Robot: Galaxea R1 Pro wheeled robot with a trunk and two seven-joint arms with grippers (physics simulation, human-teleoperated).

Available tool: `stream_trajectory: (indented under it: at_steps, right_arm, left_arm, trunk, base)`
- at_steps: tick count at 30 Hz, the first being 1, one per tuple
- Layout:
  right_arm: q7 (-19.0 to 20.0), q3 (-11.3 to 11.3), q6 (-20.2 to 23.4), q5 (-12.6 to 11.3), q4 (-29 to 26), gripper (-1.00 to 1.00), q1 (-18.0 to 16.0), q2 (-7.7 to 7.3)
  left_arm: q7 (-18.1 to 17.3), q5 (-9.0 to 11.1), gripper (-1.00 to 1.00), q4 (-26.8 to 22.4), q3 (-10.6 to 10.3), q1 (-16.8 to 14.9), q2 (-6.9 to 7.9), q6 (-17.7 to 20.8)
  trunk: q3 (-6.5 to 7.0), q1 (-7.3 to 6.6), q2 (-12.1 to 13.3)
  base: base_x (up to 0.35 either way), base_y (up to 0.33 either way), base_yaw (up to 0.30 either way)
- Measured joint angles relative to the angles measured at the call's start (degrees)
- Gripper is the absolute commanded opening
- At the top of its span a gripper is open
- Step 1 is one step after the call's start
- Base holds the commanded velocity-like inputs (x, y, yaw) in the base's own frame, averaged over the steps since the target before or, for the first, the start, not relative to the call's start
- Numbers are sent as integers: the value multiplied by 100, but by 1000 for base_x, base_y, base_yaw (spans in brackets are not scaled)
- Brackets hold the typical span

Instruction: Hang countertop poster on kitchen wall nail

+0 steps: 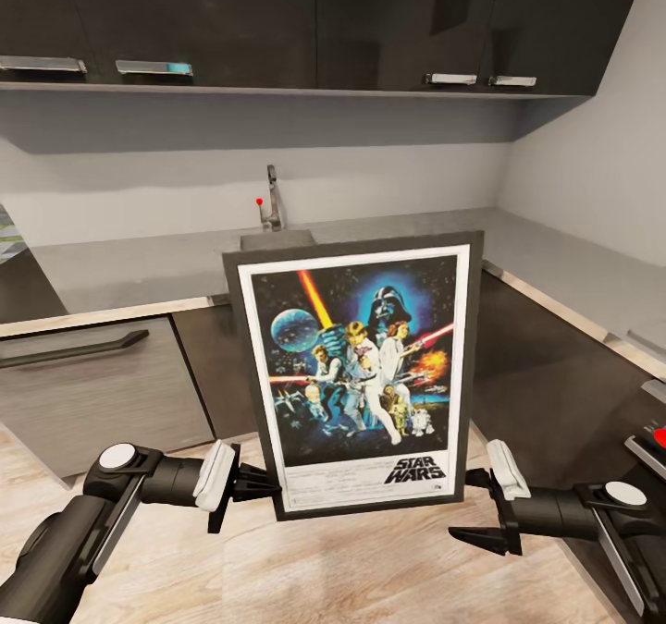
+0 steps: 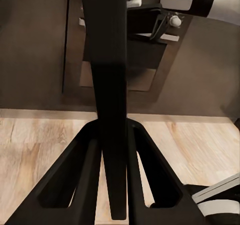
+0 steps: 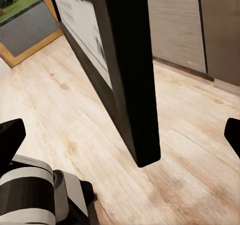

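Head view: the poster (image 1: pixel 356 382) is upright in the air in front of the kitchen countertop (image 1: pixel 139 273); the left gripper (image 1: pixel 257 485) is clamped on its lower left edge; the right gripper (image 1: pixel 481 508) beside its lower right corner has its jaws apart.
Left wrist view: both fingers (image 2: pixel 90 177) press the poster's frame edge (image 2: pixel 107 85).
Right wrist view: the poster's corner (image 3: pixel 135 85) is above the wooden floor (image 3: pixel 190 185), between the spread fingertips (image 3: pixel 10 137).

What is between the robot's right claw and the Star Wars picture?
Nothing: in the head view a bare gap of wooden floor shows between the open right gripper and the poster. The left gripper alone pinches its frame.
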Motion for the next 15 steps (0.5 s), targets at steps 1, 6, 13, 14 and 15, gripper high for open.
stream_trajectory:
  at_steps: [1,6,13,14,15]
  right_arm:
    - [0,0,0,0,0,100,1,0]
    - [0,0,0,-1,0,100,-1,0]
    - [0,0,-3,-1,0,100,0,0]
    - [0,0,-4,-1,0,100,-1,0]
    - [0,0,-6,-1,0,100,-2,0]
  left_arm:
    - [0,-6,-100,0,2,0,0,1]
    - [0,-26,-100,0,10,0,6,3]
    - [0,-124,-100,0,13,0,12,7]
    - [0,-143,-100,0,12,0,11,8]
    - [0,-173,-100,-3,12,0,11,9]
  trunk:
    - [0,0,0]
    - [0,0,0]
    - [0,0,0]
    - [0,0,0]
    - [0,0,0]
  base:
    - [0,0,0]
    - [0,0,0]
    - [0,0,0]
    - [0,0,0]
    - [0,0,0]
